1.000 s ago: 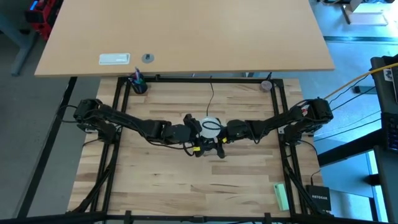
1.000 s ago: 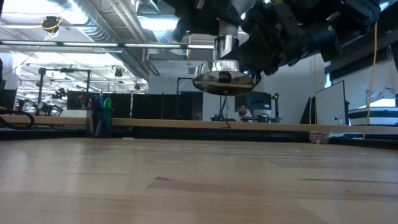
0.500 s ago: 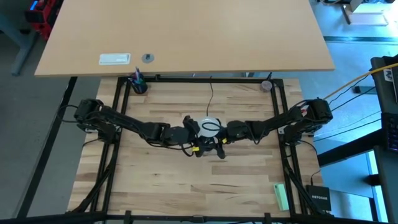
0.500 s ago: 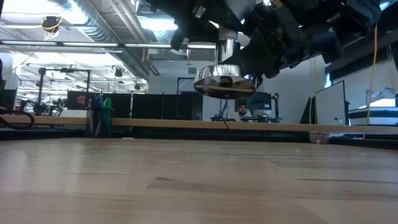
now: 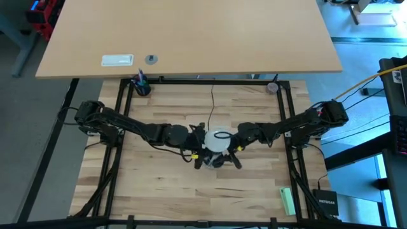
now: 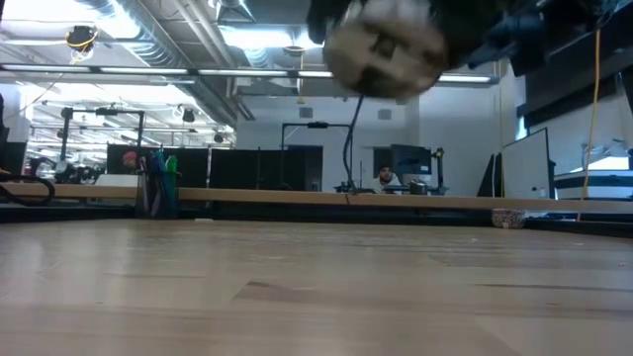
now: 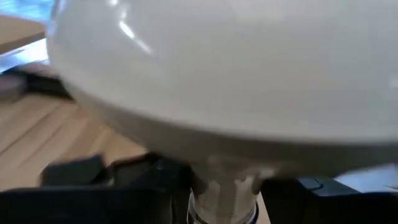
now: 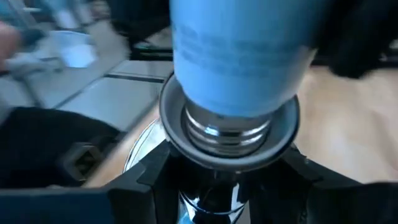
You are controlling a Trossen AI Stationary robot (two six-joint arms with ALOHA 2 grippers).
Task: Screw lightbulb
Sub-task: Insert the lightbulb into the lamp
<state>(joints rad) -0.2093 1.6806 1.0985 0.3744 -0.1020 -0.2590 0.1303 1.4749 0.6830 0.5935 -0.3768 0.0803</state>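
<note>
Both arms have swung nearer, left fingers gripping one lightbulb, right fingers one socket.

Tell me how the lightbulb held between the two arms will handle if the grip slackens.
The lightbulb has a smooth, glossy dome, so it would probably slip easily. Its rounded shape, tapering to a narrow screw base, suggests it would roll on the table. It looks thin-shelled, so likely light and fragile.
</note>
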